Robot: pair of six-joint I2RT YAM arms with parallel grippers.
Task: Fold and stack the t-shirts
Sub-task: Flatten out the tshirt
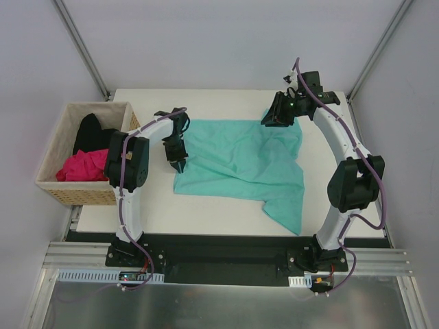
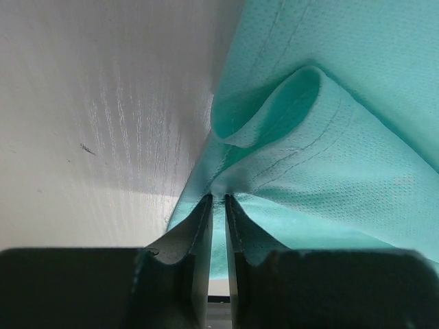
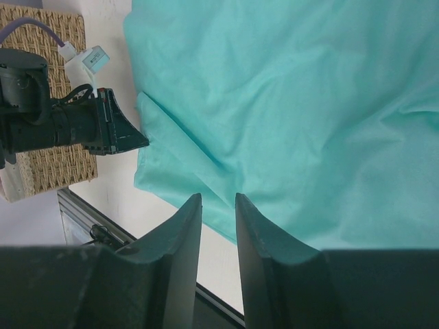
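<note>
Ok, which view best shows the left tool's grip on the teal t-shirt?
Left wrist: the left tool pinches the teal t-shirt close up. Top external shows only the tool over its edge; right wrist sees it from afar.

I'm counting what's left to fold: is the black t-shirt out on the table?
No, the black t-shirt lies in the wicker basket beside the pink t-shirt; only the teal t-shirt is on the table.

Woven wicker basket [image 1: 79, 195] at the left of the white table [image 1: 206, 212], aluminium rails [image 1: 75, 257] along the near edge
</note>
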